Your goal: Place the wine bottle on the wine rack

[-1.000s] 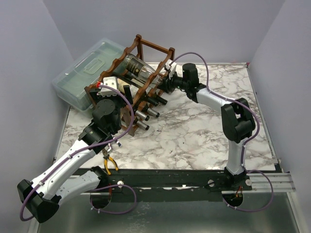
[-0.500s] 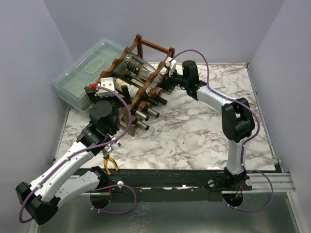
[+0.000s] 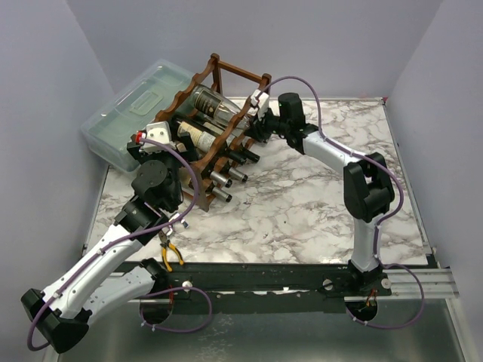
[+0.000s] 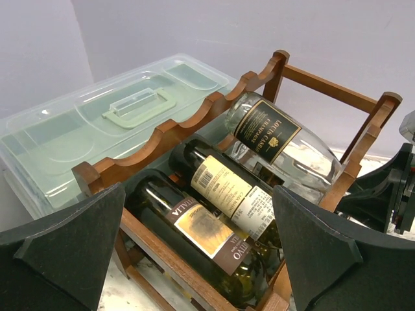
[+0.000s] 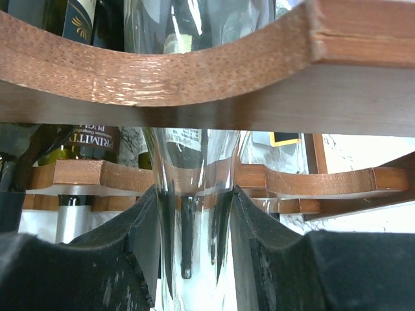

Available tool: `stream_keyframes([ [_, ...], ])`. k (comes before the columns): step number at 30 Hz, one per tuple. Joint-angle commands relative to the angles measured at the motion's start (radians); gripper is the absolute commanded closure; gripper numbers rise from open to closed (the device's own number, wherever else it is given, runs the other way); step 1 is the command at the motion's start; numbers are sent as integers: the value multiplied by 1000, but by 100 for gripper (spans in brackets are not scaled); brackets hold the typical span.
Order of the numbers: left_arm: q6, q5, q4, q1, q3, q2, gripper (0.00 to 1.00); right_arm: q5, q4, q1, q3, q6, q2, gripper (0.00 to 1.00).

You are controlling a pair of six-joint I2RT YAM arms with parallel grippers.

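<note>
Far left we have the translucent lidded box (image 3: 128, 113), touching the wine rack (image 4: 168, 135). The left gripper (image 3: 161, 139) sits at the rack's near-left end, jaws spread wide and gripping nothing. Dark bottles (image 4: 224, 188) fill the lower tiers. The clear wine bottle (image 3: 213, 105) lies on the top tier. The right gripper (image 5: 193, 227) is clamped on the clear bottle's neck.

The wine rack (image 4: 188, 126) is smooth reddish wood, slight sheen; the wine bottle (image 4: 305, 152) is clear shiny glass, plastic box (image 4: 97, 123) frosted, tabletop (image 3: 302, 204) marble-look.
</note>
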Motion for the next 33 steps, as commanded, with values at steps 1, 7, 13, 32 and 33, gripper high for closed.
stream_keyframes([
  [1,7,-32,23,11,-16,-17,4,-22,113,72,83,-66,0,100],
  [7,4,-33,24,13,-16,-17,3,7,145,93,84,-59,8,99],
  [13,4,-31,23,12,-17,-20,4,-9,252,97,40,-40,-1,88],
  [32,-1,-20,24,14,-19,-23,4,63,315,97,-29,-70,-8,39],
  [33,-1,-20,24,14,-19,-23,5,67,311,96,-34,-75,-13,38],
])
